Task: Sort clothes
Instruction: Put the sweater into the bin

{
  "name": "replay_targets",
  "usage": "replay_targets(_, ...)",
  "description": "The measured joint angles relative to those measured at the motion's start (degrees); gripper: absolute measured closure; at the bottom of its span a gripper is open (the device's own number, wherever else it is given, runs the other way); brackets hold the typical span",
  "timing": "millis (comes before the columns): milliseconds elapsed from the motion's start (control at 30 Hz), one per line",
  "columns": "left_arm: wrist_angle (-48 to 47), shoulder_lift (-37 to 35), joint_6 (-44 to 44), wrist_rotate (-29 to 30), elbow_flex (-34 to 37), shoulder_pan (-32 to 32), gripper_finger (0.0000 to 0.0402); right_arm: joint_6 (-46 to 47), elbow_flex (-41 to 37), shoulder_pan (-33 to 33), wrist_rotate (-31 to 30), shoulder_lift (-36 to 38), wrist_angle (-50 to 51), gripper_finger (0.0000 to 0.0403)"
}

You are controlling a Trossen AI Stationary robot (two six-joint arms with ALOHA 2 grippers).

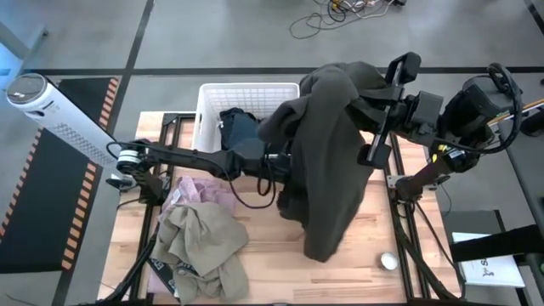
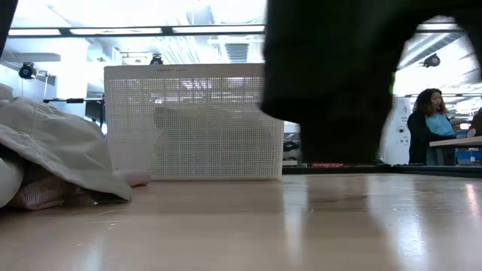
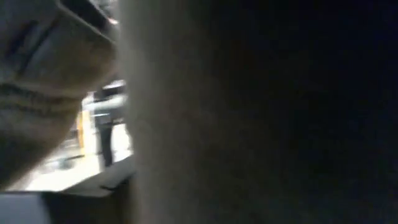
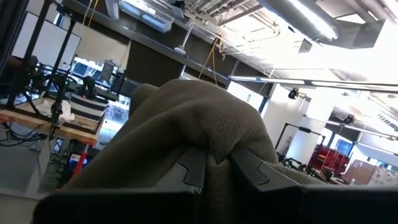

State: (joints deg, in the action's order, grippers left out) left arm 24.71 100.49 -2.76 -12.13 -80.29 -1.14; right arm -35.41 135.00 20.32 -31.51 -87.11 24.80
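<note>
A dark olive garment hangs in mid-air over the table's middle, held up by my right gripper, which is shut on it. In the low view the dark olive garment ends above the tabletop. My left arm reaches from the left to the garment, which hides its gripper and fills the left wrist view. A dark teal-blue garment lies in the white bin. A khaki-tan garment and a pale pink shirt lie heaped at the near left. My right gripper pinches a bunched fold of the olive garment between its two fingers. The cloth bulges up over the fingertips and drapes down past both sides of the gripper. The garment is lifted and hangs slack below it.
The white perforated bin stands at the table's far middle. A small white round object lies near the near right corner. Bare wood shows at the near right. A person sits beyond the table.
</note>
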Motion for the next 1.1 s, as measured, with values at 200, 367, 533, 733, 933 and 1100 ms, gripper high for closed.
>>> replay_targets(200,-10.14,-2.41,-7.94,11.47,-3.57,-0.92,0.0301,-0.6,0.0,0.0,-0.14,0.11,-0.06,0.0388)
replay_targets(367,-15.23,-8.36,-10.28,12.86,-4.35,-0.47,0.0383,-2.7,0.0,0.0,-2.92,0.4,-0.83,0.0388)
replay_targets(533,-20.75,-16.05,-13.23,19.66,-4.33,1.05,0.0395,-4.43,0.0,-0.75,-3.57,0.42,-1.93,0.0388)
replay_targets(733,-23.26,-26.0,-14.76,21.13,-4.33,5.64,0.0397,-6.17,0.02,-4.92,-4.61,0.42,-3.58,0.0388)
replay_targets(933,-24.49,-31.93,-14.76,20.29,-4.33,13.49,0.0399,-6.31,0.04,-12.29,-3.37,-0.75,-5.49,0.0388)
replay_targets(1100,-24.74,-33.24,-14.37,18.4,-4.33,21.3,0.0399,-6.59,0.04,-19.6,1.32,-2.89,-7.48,0.0388)
